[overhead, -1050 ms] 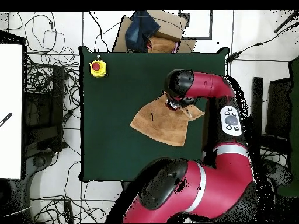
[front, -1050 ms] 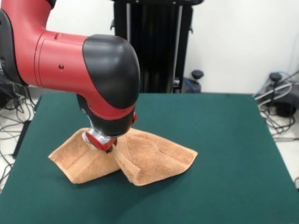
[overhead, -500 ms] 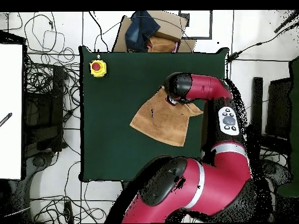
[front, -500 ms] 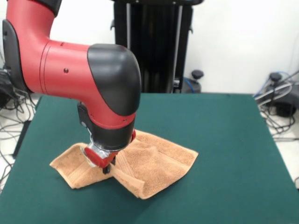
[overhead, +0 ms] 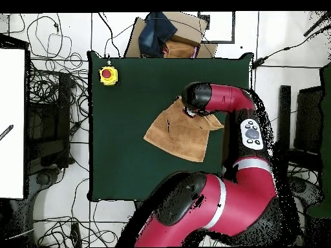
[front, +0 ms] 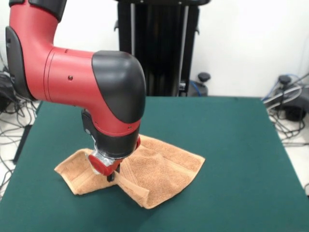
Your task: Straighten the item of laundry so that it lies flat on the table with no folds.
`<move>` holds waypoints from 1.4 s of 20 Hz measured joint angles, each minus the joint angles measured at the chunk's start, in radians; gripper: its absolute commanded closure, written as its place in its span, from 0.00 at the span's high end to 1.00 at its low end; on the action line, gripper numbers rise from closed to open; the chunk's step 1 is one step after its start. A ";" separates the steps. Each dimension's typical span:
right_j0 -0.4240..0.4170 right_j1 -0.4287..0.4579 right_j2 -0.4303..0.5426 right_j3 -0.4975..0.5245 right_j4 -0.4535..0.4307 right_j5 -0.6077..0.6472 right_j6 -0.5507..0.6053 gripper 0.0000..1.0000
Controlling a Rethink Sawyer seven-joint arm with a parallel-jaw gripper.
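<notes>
End effector [front: 110,175] down on towel [front: 159,169], tip at raised fold; you cannot tell its opening or grip from either view. Towel rumpled, ridge across middle, lying on green desk [front: 231,145] beneath arm.

Dark green table [front: 227,145], felt-like top, mostly bare. Peach-orange towel [front: 159,169] lying directly on it at front-left in the front view, rumpled, a ridge-like fold running through its middle. Yellow box with red button [overhead: 108,75] resting near one corner, well apart from towel.
</notes>
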 measured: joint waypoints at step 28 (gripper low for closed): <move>-0.134 0.024 0.116 0.111 0.150 -0.269 0.000 0.00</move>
